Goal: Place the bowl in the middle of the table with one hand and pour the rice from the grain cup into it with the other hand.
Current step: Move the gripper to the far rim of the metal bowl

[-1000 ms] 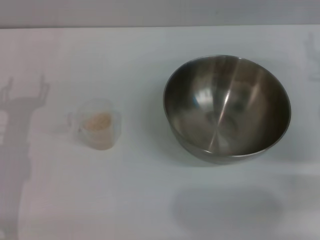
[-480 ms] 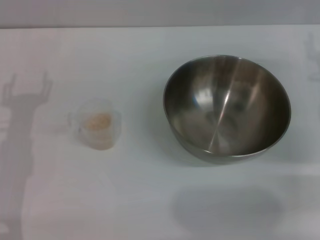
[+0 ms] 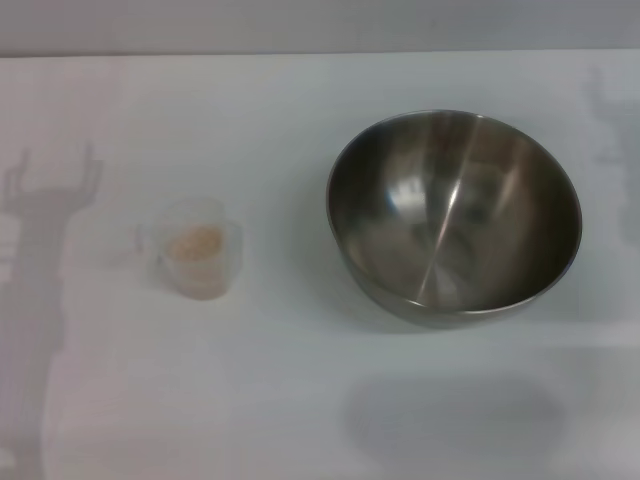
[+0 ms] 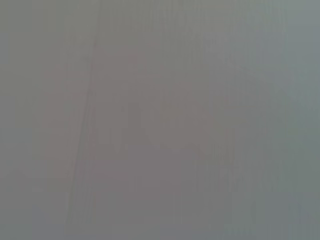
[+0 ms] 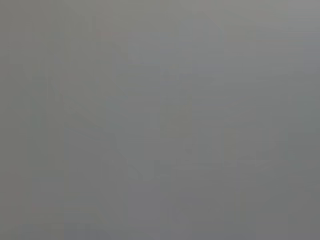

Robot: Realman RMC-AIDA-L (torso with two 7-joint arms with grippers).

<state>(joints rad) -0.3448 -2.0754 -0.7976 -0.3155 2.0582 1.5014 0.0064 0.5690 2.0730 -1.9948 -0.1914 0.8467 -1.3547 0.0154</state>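
Observation:
The steel bowl (image 3: 455, 215) stands upright and bare inside on the white table (image 3: 300, 390), right of centre. Left of it the clear grain cup (image 3: 200, 248) stands upright, holding pale beige rice (image 3: 194, 243), its small handle (image 3: 141, 238) pointing left. Neither gripper shows in the head view; only a forked shadow of the left arm lies on the table at the far left, and a fainter shadow at the right edge. Both wrist views show only plain grey surface.
The table's far edge (image 3: 320, 54) runs across the top of the head view against a grey wall. A broad soft shadow lies on the table in front of the bowl.
The left arm's shadow at the far left has shifted slightly, and a faint shadow has grown near the right edge. Bowl and cup have not moved.

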